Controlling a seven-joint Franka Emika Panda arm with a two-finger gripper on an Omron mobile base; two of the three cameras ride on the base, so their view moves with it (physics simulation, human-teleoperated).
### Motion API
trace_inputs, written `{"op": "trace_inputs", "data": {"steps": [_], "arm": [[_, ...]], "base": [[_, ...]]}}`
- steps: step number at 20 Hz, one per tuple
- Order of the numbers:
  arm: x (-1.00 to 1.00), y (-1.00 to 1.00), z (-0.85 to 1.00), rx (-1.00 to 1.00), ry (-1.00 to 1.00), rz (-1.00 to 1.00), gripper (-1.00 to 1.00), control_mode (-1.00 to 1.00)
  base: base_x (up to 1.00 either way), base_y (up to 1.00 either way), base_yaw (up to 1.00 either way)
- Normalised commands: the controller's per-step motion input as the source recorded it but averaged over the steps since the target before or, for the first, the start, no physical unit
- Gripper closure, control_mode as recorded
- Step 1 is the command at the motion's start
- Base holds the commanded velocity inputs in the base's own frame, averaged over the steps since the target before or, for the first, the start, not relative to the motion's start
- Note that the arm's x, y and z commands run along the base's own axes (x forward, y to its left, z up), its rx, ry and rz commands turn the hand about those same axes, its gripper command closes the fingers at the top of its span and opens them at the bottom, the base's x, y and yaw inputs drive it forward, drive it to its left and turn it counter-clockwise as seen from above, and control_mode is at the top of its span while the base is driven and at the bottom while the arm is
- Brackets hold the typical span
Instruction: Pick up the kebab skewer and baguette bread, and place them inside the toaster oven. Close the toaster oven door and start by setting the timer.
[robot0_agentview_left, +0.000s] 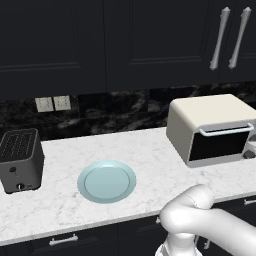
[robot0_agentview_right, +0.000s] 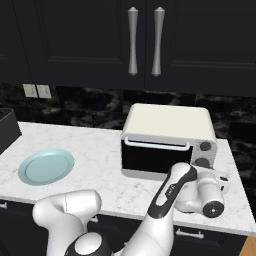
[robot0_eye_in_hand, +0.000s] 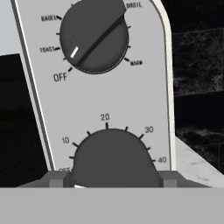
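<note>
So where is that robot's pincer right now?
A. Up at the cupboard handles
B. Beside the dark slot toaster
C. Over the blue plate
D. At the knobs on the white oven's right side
D: in the right base view the pincer sits at the toaster oven just below its knobs, and the hand view looks straight at the timer dial, close up.

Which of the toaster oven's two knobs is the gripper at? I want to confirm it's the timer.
The lower knob, ringed by minute numbers, sits between the gripper tips. The upper knob is the mode dial marked toast and broil on the toaster oven.
</note>
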Motion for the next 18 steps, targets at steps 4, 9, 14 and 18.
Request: {"op": "trace_inputs", "data": {"steps": [4, 9, 14, 18], "arm": [[0.0, 0.0, -0.09, 0.1, -0.03, -0.01, 1.0, -1.0], [0.0, 0.0, -0.07, 0.12, -0.04, -0.01, 1.0, -1.0], [0.0, 0.0, -0.06, 0.12, -0.06, -0.01, 1.0, -1.0], [0.0, 0.0, -0.07, 0.11, -0.06, -0.01, 1.0, -1.0]], "base": [[0.0, 0.0, 0.0], [0.0, 0.0, 0.0], [0.0, 0.0, 0.0], [0.0, 0.0, 0.0]]}}
